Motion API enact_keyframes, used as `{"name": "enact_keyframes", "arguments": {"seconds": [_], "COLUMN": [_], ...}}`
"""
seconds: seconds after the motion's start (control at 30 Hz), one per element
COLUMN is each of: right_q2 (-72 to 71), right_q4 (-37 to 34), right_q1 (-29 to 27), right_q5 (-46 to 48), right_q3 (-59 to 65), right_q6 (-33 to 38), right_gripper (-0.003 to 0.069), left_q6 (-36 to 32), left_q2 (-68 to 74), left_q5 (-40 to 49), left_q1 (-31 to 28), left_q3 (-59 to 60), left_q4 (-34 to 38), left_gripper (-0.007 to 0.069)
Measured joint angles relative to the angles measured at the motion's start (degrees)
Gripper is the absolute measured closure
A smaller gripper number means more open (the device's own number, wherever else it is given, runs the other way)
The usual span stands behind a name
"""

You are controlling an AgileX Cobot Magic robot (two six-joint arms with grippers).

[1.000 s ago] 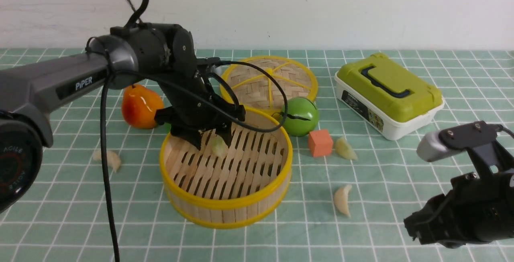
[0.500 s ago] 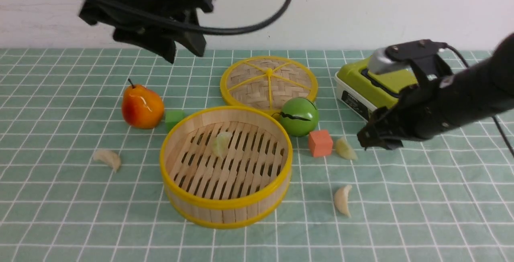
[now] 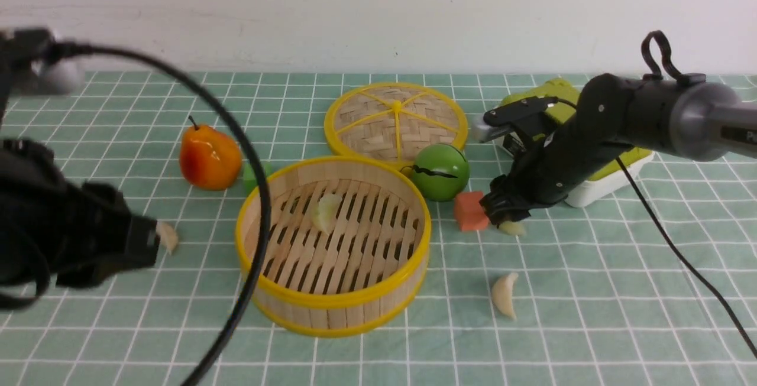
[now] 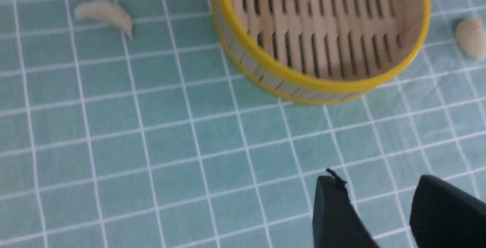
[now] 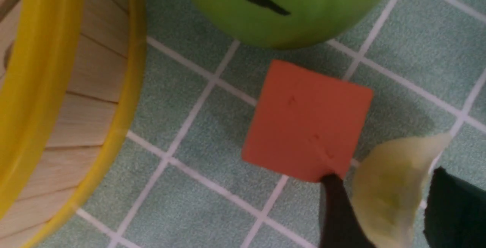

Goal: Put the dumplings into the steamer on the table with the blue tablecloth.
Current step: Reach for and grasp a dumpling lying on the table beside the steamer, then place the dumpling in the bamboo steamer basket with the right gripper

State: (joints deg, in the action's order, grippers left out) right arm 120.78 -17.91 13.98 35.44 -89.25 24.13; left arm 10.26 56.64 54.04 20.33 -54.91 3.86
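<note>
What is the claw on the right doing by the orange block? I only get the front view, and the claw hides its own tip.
Observer: The right wrist view shows a pale yellow-green dumpling on the tablecloth between the right gripper's two fingers, beside the orange cube. Whether they squeeze it yet, I cannot tell.
Operator: And the dark blob on my left?
Observer: The left gripper. Its wrist view shows its fingers apart, nothing between them, over the tablecloth.
Operator: Is it covering a dumpling?
Observer: Partly, in your view. The left wrist view shows that whitish dumpling whole, lying free, apart from the steamer.
</note>
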Motion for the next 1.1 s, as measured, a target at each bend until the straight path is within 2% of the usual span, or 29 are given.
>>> {"name": "enact_keyframes", "arguments": {"seconds": [0.03, 0.2, 0.33, 0.67, 0.87, 0.97, 1.1], "right_q2": [0.0, 0.3, -0.3, -4.6, -8.2, -9.7, -11.9], "right_q4": [0.0, 0.7, 2.1, 2.9, 1.0, -2.6, -13.2], "right_q1": [0.0, -0.3, -0.3, -0.2, -0.2, -0.2, 0.8], "right_q5": [0.0, 0.0, 0.7, 3.8, 4.8, 4.9, 4.1], "right_q3": [0.0, -0.1, -0.5, -0.4, -0.4, -0.4, -0.4], "right_q6": [0.0, 0.0, -0.1, -0.4, -2.2, -2.4, -0.9], "right_gripper": [0.0369, 0.0565, 0.0661, 0.0671, 0.0671, 0.0671, 0.0669], "left_q6": [0.1, 0.6, 0.6, 0.6, 1.6, 1.7, 2.6], "left_q2": [-0.1, 0.1, 0.0, 0.0, 0.0, 0.0, 0.0], "left_q5": [0.0, -0.7, -2.1, -2.9, -2.9, -2.9, -3.5], "left_q1": [0.0, 0.0, 0.0, 0.0, 0.0, 0.0, 0.0], "left_q3": [0.9, 3.8, 3.8, 3.8, 3.8, 3.8, 3.8], "left_q4": [-0.1, -0.3, -0.5, -1.0, -1.2, -1.2, -1.2], "left_gripper": [0.0347, 0.0384, 0.0398, 0.0399, 0.0399, 0.0398, 0.0397]}}
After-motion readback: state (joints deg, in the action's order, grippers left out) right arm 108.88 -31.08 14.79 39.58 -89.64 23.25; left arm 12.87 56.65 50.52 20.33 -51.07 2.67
